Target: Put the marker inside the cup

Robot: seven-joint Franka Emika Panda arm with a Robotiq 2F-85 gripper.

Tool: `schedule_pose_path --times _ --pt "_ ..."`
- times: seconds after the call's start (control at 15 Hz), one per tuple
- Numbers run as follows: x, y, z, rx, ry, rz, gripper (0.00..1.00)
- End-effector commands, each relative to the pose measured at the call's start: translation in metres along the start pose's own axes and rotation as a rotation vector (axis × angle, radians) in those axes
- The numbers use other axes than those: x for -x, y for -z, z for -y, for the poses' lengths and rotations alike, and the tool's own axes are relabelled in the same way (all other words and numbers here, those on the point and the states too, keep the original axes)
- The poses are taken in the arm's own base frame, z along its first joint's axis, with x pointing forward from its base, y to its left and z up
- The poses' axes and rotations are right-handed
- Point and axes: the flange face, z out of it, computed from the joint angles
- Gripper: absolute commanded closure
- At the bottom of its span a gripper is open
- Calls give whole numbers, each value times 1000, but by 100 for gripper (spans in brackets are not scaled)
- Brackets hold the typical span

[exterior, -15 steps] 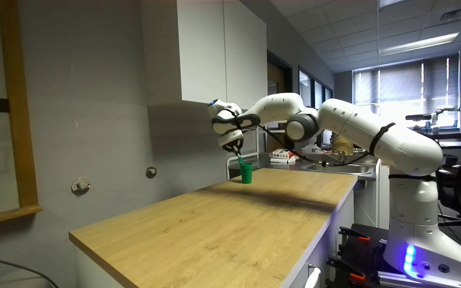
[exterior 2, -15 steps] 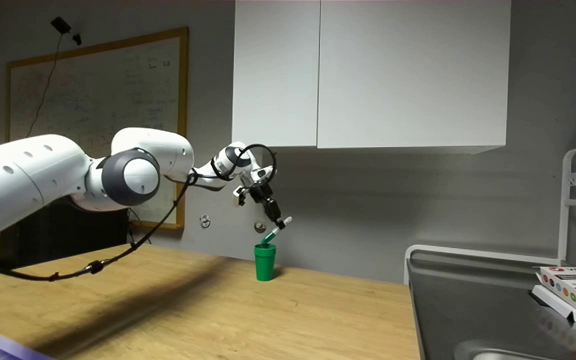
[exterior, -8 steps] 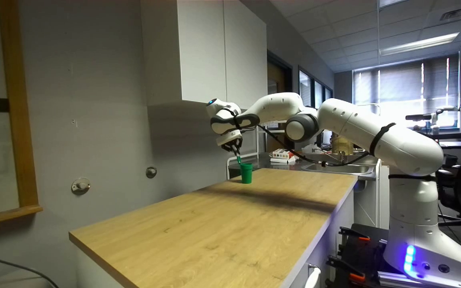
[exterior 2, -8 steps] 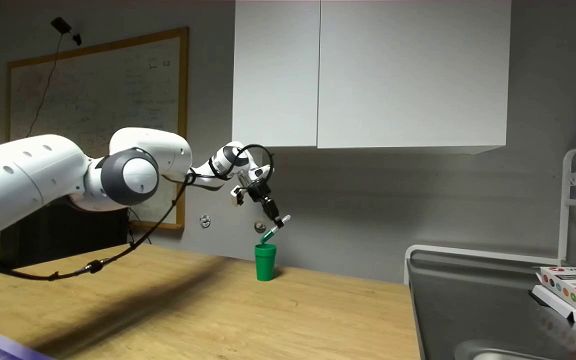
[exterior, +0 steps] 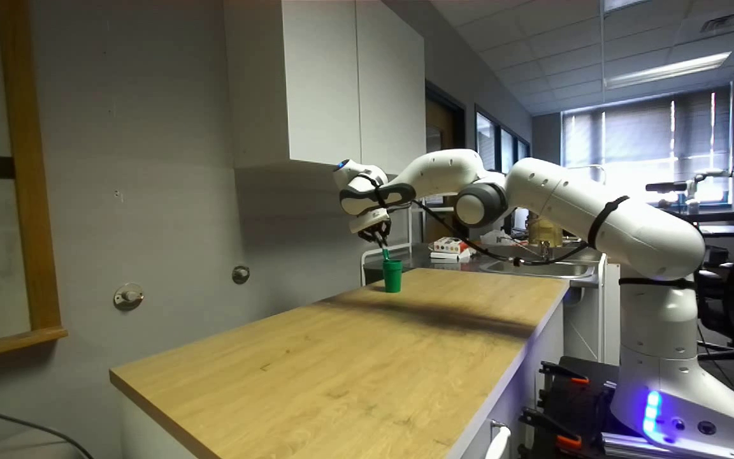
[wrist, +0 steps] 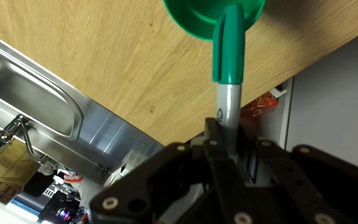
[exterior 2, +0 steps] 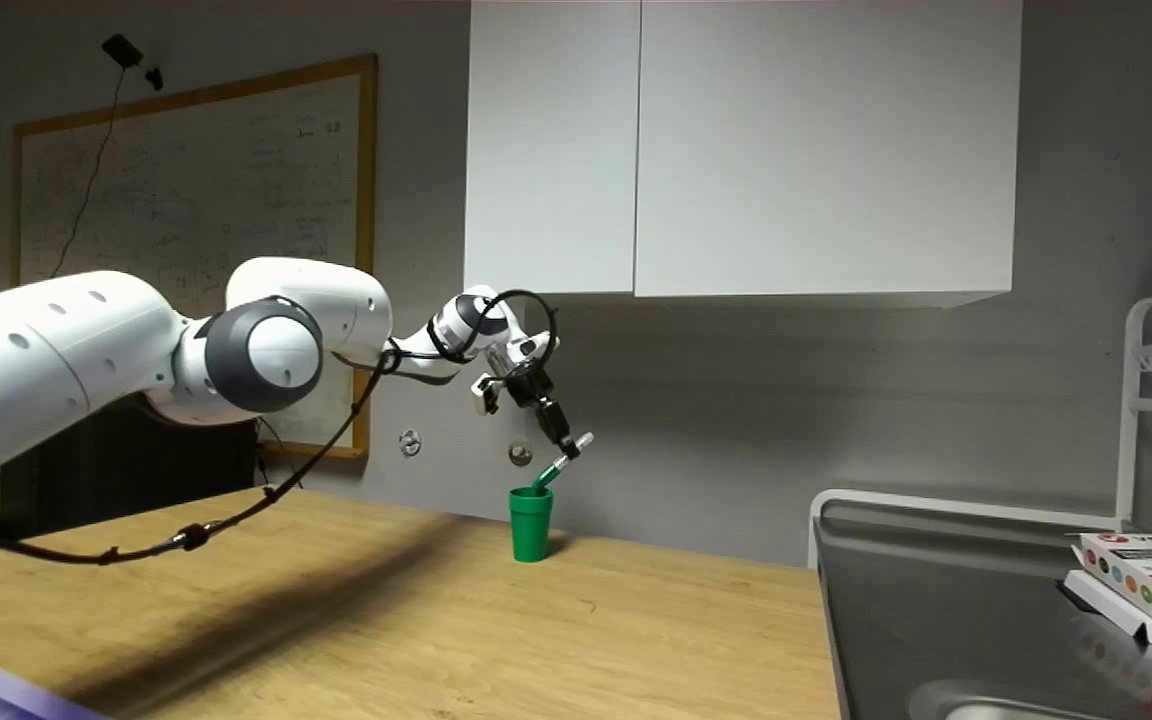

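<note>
Wrist view: you have the slim plastic marker (wrist: 230,73), green cap and pale grey barrel, slanting cap-first toward the small, round, bright green cup (exterior 2: 531,528); the cap's end overlaps the mouth. Your black two-fingered gripper (wrist: 228,130) is closed around the barrel, so the marker is held, not released.

Change, both exterior views: against half a second ago, you have carried gripper and marker toward picture right. In an exterior view the cap's end, then at the left edge of the cup (exterior: 392,278), now lies over its mouth. The cup has not moved; it stands upright on the pale wood-grain tabletop (exterior 2: 656,630). Judgement: your aim is better and insertion is close. Whether the cap's end is already below the rim, these views cannot tell you. The slant could snag the rim or push the cup over; steepening before you lower and let go seems safer.

Writing: dark lettering on the barrel, mostly hidden by your gripper; brand not legible. Farther out, the white and red cardboard box (exterior 2: 1151,570) by the dark, glossy counter's (exterior 2: 936,580) edge carries blurred capitals resembling VELCRO. Handwriting on the wood-framed whiteboard (exterior 2: 206,190) is too faint to read.
</note>
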Motion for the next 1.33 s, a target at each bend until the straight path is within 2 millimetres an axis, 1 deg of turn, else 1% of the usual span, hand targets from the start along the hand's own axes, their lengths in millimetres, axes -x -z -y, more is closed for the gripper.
schedule_pose_path --times 0.0,0.2,0.47,0.6,0.67,0.73,0.8,0.87,0.93,1.07,1.13,1.27 --pt "-2 -9 1 9 -25 -11 94" --pt "1 -20 4 18 -26 -5 94" --pt "9 -36 12 38 -28 1 94" --pt "14 -41 16 45 -28 2 94" --pt "16 -42 18 47 -32 3 77" --pt "17 -41 18 51 -35 1 56" --pt "18 -39 19 51 -40 -5 53" --pt "18 -36 19 53 -45 -12 52" --pt "18 -33 19 55 -51 -20 48" --pt "17 -26 19 60 -62 -39 33" --pt "17 -23 19 62 -65 -48 23" --pt "18 -14 19 62 -69 -60 10"
